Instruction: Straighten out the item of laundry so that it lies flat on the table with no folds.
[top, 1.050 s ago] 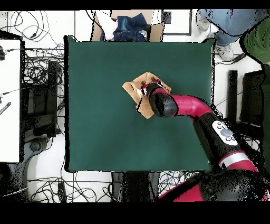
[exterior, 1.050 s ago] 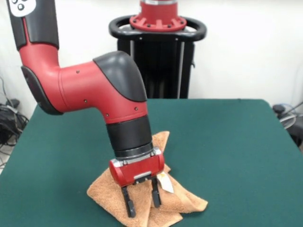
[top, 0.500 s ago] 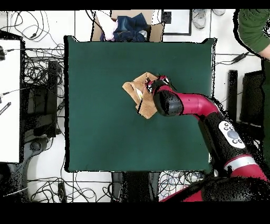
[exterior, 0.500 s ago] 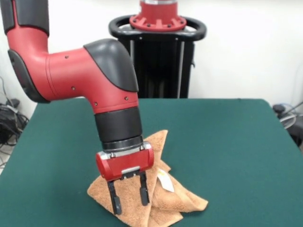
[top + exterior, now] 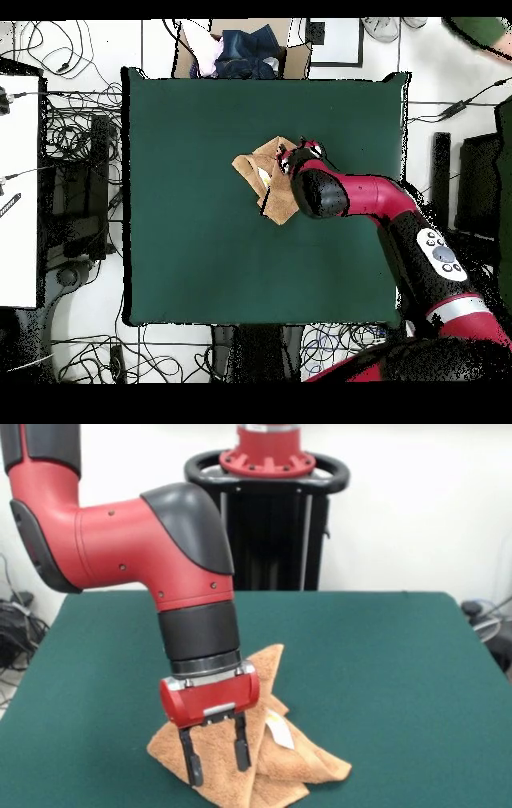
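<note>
Much bare table (image 5: pixel 384 664) around crumpled towel (image 5: pixel 280 764), open-fingered tool (image 5: pixel 216 764) above.

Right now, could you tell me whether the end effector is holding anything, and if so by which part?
Nothing is held. The end effector is open, its fingers spread over the crumpled towel with nothing clamped between them.

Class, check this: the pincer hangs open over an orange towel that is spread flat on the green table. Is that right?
Not quite. The towel is crumpled with folds, not flat, as the front view shows. The rest holds: the pincer hangs open over it on the green table.
</note>
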`<state>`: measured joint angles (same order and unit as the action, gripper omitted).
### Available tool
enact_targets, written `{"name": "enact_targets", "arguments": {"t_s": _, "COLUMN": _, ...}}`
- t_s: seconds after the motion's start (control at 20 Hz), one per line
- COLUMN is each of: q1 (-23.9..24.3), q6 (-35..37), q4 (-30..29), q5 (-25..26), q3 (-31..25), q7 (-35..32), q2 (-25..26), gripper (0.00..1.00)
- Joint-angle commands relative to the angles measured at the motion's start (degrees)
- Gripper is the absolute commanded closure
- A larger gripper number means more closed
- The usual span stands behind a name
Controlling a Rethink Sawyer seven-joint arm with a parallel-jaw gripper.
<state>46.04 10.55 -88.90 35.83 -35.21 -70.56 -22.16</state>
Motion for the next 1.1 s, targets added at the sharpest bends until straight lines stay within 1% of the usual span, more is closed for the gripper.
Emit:
{"name": "enact_targets", "arguments": {"t_s": 0.05, "q1": -4.4, "q6": 0.05, "q4": -0.94, "q5": 5.63, "q3": 3.18, "q7": -1.86, "q2": 0.04, "gripper": 0.0}}
{"name": "enact_targets", "arguments": {"t_s": 0.15, "q1": -6.4, "q6": -3.79, "q4": -2.04, "q5": 6.14, "q3": 5.83, "q7": -5.03, "q2": -0.69, "gripper": 0.0}}
{"name": "enact_targets", "arguments": {"t_s": 0.25, "q1": -8.43, "q6": -5.86, "q4": -2.15, "q5": 5.89, "q3": 7.96, "q7": -7.13, "q2": -1.09, "gripper": 0.0}}
{"name": "enact_targets", "arguments": {"t_s": 0.35, "q1": -9.86, "q6": -7.17, "q4": -1.71, "q5": 5.48, "q3": 9.42, "q7": -8.36, "q2": -0.67, "gripper": 0.0}}
{"name": "enact_targets", "arguments": {"t_s": 0.55, "q1": -13.76, "q6": -12.94, "q4": -1.54, "q5": 4.43, "q3": 14.28, "q7": -11.37, "q2": -0.1, "gripper": 0.0}}
{"name": "enact_targets", "arguments": {"t_s": 0.65, "q1": -14.65, "q6": -14.52, "q4": -1.1, "q5": 3.63, "q3": 15.45, "q7": -11.32, "q2": 0.64, "gripper": 0.0}}
{"name": "enact_targets", "arguments": {"t_s": 0.75, "q1": -14.24, "q6": -15.47, "q4": -0.43, "q5": 3.62, "q3": 15.09, "q7": -10.24, "q2": 1.87, "gripper": 0.0}}
{"name": "enact_targets", "arguments": {"t_s": 0.85, "q1": -12.69, "q6": -15.64, "q4": 0.73, "q5": 4.58, "q3": 13.33, "q7": -8.29, "q2": 3.53, "gripper": 0.0}}
{"name": "enact_targets", "arguments": {"t_s": 1.1, "q1": -7.44, "q6": -12.43, "q4": 4.11, "q5": 7.92, "q3": 5.74, "q7": -2.24, "q2": 7.3, "gripper": 0.0}}
